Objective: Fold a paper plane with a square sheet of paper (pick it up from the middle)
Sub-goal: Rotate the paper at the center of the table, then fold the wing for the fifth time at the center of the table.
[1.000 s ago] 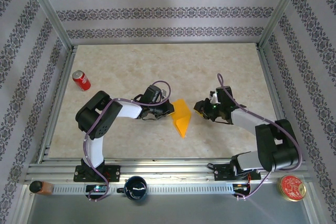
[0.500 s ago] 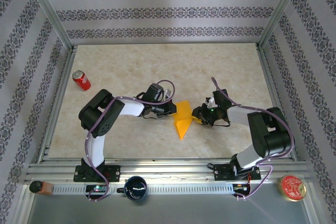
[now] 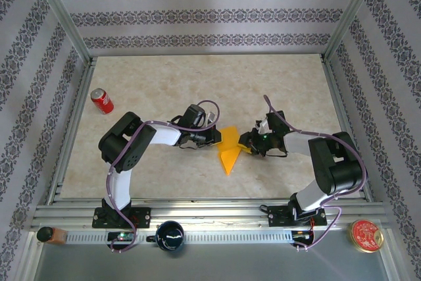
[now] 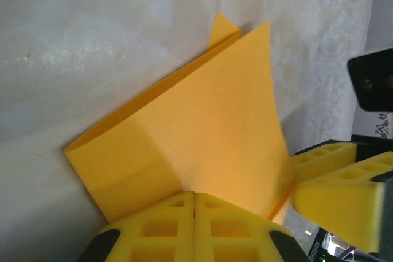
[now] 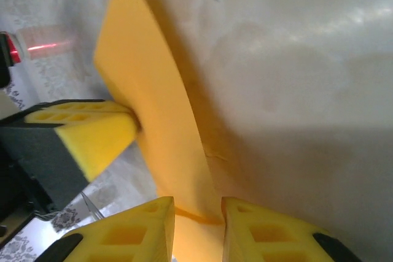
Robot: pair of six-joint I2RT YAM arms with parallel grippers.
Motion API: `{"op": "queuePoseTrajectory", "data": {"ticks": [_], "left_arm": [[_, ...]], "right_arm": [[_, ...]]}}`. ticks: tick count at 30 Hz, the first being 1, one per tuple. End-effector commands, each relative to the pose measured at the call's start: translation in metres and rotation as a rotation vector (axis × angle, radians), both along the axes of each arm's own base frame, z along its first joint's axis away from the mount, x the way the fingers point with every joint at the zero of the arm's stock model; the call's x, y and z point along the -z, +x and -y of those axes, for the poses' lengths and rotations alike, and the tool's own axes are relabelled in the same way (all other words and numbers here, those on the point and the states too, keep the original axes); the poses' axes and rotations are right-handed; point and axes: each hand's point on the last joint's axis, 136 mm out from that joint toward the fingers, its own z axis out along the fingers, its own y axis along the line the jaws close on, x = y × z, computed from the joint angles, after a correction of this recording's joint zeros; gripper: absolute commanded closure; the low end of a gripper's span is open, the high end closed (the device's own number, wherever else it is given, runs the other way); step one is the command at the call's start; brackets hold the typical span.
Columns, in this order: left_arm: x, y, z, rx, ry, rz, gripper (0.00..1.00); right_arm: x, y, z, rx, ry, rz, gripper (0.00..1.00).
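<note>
Left end effector (image 4: 194,197) clamped on folded paper sheet (image 4: 209,121) edge. Right end effector (image 5: 198,205) straddles opposite edge, narrow gap, grip unclear. Red can (image 3: 101,101) well left of left end effector, lettering unreadable.

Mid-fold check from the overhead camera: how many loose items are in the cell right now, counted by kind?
folded orange-yellow paper: 1
red soda can: 1
dark cup: 1
red round tin: 1
small brown bottle: 1
Total: 5
</note>
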Motion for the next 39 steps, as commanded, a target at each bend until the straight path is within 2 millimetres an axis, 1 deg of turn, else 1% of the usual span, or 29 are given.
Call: {"op": "queuePoseTrajectory", "data": {"ticks": [1,5,9,16,20,22,24,25,26,27,30,34,36,39], "left_arm": [[0.006,-0.01,0.001,0.044,0.023,-0.027,0.98],[0.006,-0.01,0.0,0.038,0.024,-0.027,0.98],[0.006,-0.01,0.0,0.04,0.024,-0.025,0.98],[0.006,-0.011,-0.001,0.038,0.031,-0.021,0.98],[0.007,-0.011,-0.001,0.041,0.034,-0.024,0.98],[0.007,-0.01,-0.002,0.037,0.034,-0.024,0.98],[0.002,-0.009,-0.001,0.029,0.022,-0.017,0.97],[-0.002,-0.008,0.0,0.022,0.012,-0.009,0.95],[-0.007,-0.007,0.0,0.016,0.004,0.002,0.91],[-0.013,-0.005,-0.001,0.005,0.003,0.014,0.89],[-0.027,0.002,-0.002,-0.037,-0.014,0.017,0.82],[-0.044,0.007,-0.001,-0.081,-0.057,0.021,0.81],[-0.051,0.009,0.0,-0.098,-0.084,0.025,0.81],[-0.051,0.009,0.003,-0.091,-0.101,0.013,0.81]], "right_arm": [[-0.02,0.017,-0.008,-0.03,0.044,0.091,0.72],[-0.026,0.023,-0.012,-0.088,0.052,0.137,0.71],[-0.017,0.027,-0.016,-0.123,0.078,0.103,0.74],[-0.018,0.028,-0.021,-0.204,0.117,0.11,0.75],[-0.014,0.031,-0.02,-0.224,0.136,0.104,0.75],[-0.012,0.032,-0.02,-0.232,0.138,0.09,0.78],[-0.008,0.033,-0.018,-0.233,0.122,0.074,0.83],[-0.008,0.032,-0.018,-0.233,0.119,0.073,0.86],[-0.007,0.032,-0.017,-0.229,0.112,0.072,0.9],[-0.006,0.032,-0.015,-0.215,0.101,0.063,0.94],[-0.002,0.034,-0.011,-0.136,0.075,0.046,0.98],[-0.007,0.036,-0.005,-0.006,0.019,0.068,1.0],[-0.011,0.037,-0.006,0.049,0.007,0.077,1.0],[-0.011,0.036,-0.011,0.111,0.018,0.062,0.99]]}}
